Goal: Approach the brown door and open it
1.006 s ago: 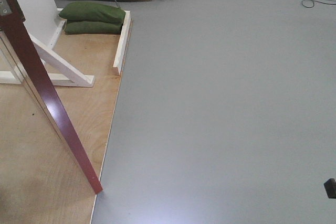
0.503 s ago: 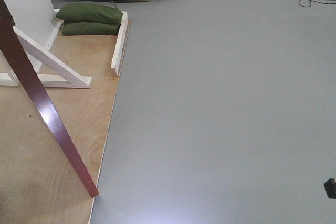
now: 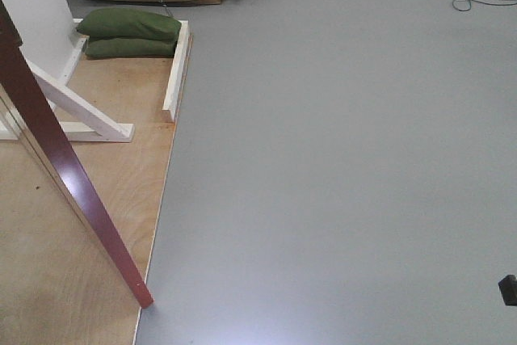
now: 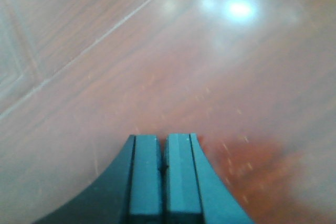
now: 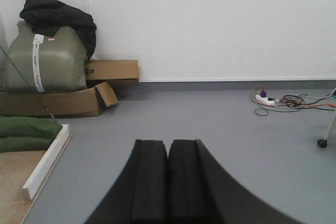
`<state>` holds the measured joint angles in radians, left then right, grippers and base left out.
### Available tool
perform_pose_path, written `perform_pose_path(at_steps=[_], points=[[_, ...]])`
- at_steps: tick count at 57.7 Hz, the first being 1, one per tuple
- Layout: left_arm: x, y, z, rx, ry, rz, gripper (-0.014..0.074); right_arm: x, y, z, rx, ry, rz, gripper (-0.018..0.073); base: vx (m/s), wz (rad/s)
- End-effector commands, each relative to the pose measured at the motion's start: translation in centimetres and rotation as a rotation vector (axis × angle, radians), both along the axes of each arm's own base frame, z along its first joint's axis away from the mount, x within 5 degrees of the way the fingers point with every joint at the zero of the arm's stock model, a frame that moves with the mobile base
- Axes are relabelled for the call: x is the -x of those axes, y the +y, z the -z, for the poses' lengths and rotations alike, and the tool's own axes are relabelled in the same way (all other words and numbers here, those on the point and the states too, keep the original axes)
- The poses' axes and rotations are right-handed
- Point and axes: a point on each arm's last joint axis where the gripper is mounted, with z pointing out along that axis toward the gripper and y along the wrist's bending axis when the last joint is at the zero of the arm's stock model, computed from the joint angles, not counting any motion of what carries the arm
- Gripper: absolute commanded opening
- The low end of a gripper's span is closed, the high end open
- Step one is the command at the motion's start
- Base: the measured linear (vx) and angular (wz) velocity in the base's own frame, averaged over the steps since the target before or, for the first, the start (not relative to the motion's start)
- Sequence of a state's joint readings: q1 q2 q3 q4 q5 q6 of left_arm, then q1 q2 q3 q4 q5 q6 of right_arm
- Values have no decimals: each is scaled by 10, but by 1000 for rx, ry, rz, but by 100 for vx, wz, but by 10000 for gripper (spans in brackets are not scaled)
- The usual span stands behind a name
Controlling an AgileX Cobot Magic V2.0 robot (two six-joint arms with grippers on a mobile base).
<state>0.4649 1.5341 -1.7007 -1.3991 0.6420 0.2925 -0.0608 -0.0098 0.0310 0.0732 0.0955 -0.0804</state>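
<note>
Brown door [image 3: 69,179] edge-on down frame left, its face filling the left wrist view; left gripper [image 4: 163,139] closed, empty, tips toward the panel, probably for pushing; right gripper [image 5: 168,144] closed, empty, idle over grey floor [image 5: 236,129].

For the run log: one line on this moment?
brown door: edge-on at left | left gripper: shut, facing door panel | right gripper: shut, empty

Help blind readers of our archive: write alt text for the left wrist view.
The left gripper, dark teal jaws shut, points at a glossy reddish-brown wooden door filling the frame. Moulding lines cross its upper left; glare marks the upper right.
</note>
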Motion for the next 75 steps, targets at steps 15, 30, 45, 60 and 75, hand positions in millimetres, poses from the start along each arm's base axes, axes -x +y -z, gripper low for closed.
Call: perform_pose_path(at_steps=[15,30,45,60,75], points=[[18,-12,-27,16,-91,29,-3,1,-1,-5,17,-82,11,0,9,-7],[18,-12,-27,16,-91,29,-3,1,-1,-5,17,-82,11,0,12,-7],[18,-12,-27,16,-91,29,-3,1,-1,-5,17,-82,11,0,15,-4],[18,-12,-27,16,-91,29,-3,1,-1,-5,17,-82,11,0,17,0],[18,-12,-27,16,-91,29,-3,1,-1,-5,17,-82,11,0,18,2]])
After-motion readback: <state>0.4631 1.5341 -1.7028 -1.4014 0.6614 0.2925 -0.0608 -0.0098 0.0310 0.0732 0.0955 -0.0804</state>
